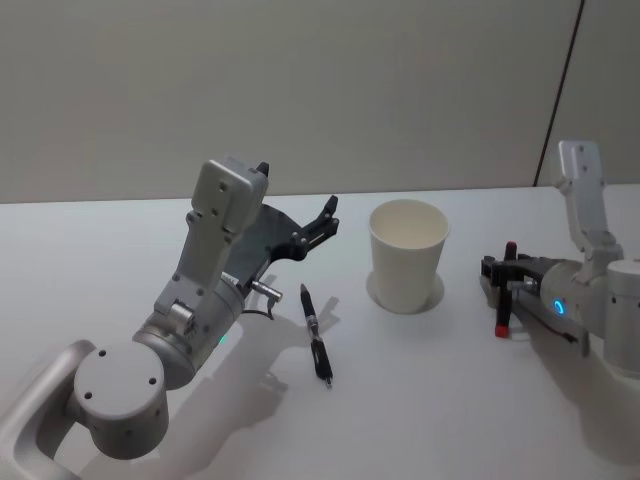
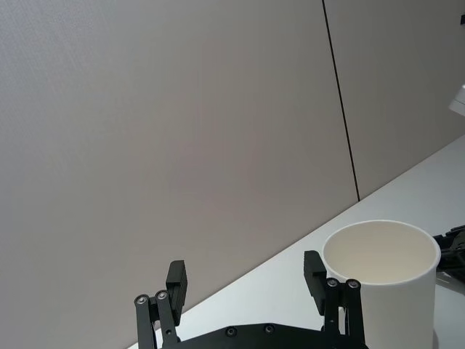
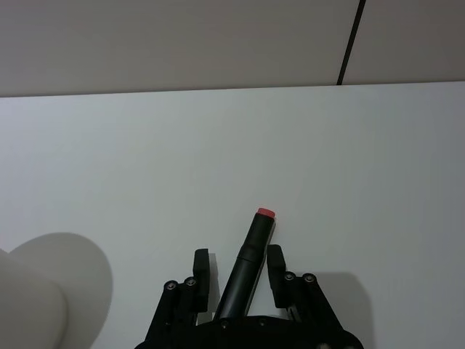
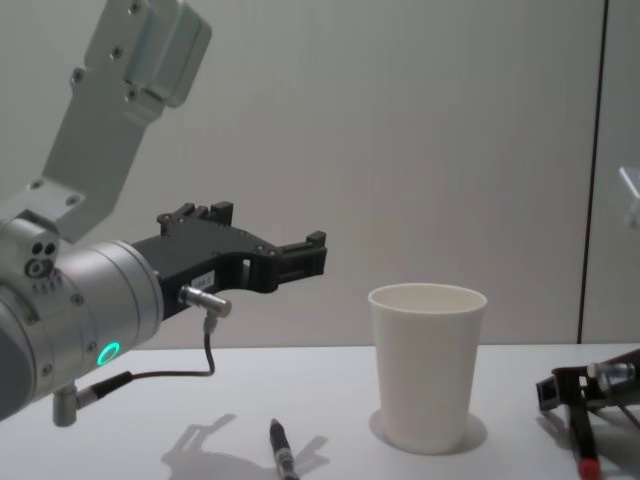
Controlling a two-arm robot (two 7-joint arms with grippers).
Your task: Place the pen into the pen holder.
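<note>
The head view looks forward and down from high up onto the table [image 1: 120, 230], with the wall [image 1: 300, 80] beyond its far edge. The chest view sits low, near table level, and looks across it, meeting the pen holder [image 4: 427, 365] side-on. The left wrist view looks past the left tool [image 2: 245, 269], raised and tilted up at the wall. The right wrist view looks over the right tool [image 3: 238, 256], low along the table toward its far edge. All four share the pen holder.

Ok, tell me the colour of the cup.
The cup is plain white, clearest in the chest view.
</note>
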